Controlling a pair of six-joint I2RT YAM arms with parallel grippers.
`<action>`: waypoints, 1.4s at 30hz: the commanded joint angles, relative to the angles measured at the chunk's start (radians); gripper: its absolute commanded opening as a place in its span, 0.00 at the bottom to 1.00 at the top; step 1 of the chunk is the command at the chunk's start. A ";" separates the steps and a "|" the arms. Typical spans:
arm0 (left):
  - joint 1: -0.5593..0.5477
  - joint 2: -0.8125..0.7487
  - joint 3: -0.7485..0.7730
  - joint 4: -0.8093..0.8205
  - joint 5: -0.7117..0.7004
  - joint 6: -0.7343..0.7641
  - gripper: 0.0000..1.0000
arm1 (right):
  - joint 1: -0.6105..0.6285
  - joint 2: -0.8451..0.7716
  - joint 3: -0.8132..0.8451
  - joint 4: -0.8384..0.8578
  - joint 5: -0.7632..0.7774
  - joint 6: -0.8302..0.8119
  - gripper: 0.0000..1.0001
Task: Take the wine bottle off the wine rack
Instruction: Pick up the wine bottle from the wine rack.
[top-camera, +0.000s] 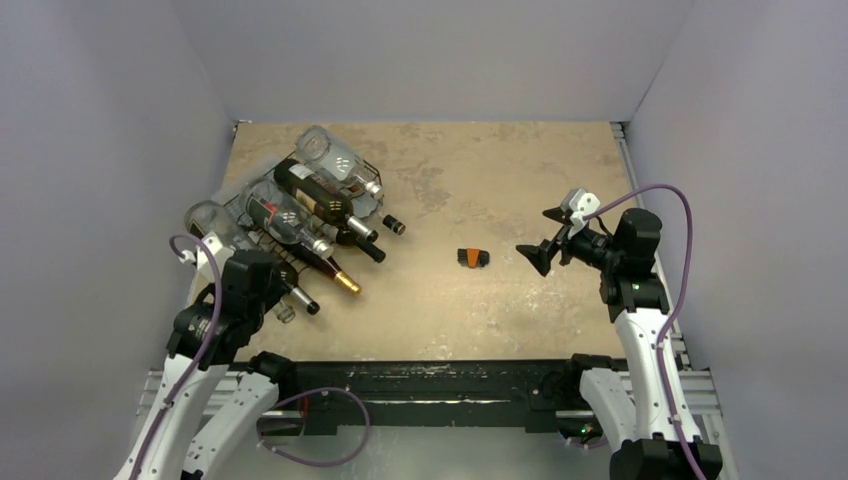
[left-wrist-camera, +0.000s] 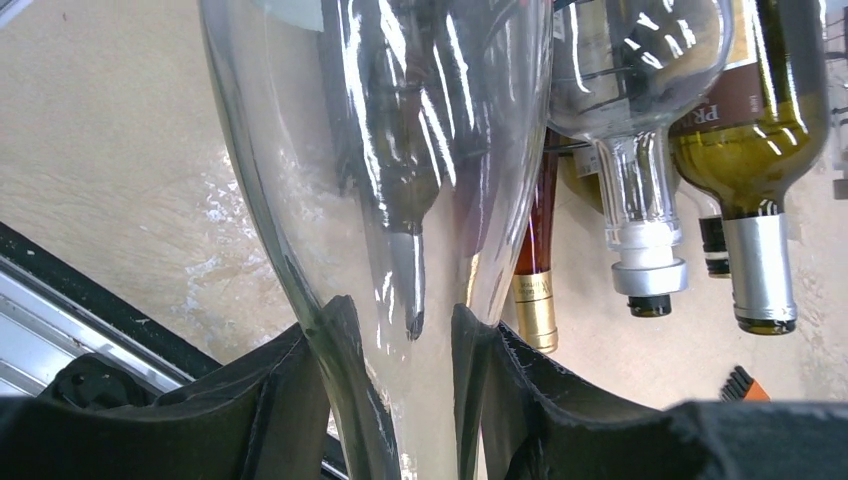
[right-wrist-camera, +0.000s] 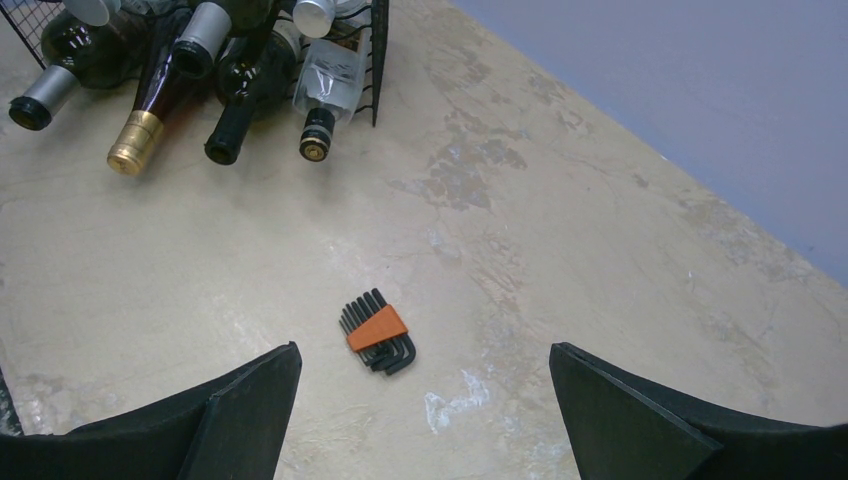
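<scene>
Left gripper (left-wrist-camera: 400, 400): you see it clamped on the narrow part of the clear wine bottle (left-wrist-camera: 400, 150).
Right gripper (right-wrist-camera: 425, 400): spread wide, holding nothing, above the hex key set (right-wrist-camera: 378, 338).
Wine rack (top-camera: 370, 178): at the table's (top-camera: 500, 170) far left; the bottle lies there beside others.

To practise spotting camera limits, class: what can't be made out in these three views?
Left wrist view: clear bottle between the left fingers; base cut off by top edge.
Top view: left arm hides those fingers.
Right wrist view: wine rack mostly cut off by top edge.
</scene>
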 joint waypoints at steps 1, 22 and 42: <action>0.001 -0.022 0.108 0.128 -0.076 0.074 0.00 | -0.005 -0.008 -0.003 0.023 0.002 -0.012 0.99; -0.002 -0.001 0.243 0.175 0.183 0.181 0.00 | -0.005 -0.007 -0.004 0.022 0.004 -0.014 0.99; -0.092 0.082 0.294 0.333 0.321 0.206 0.00 | -0.006 -0.006 -0.006 0.023 0.005 -0.015 0.99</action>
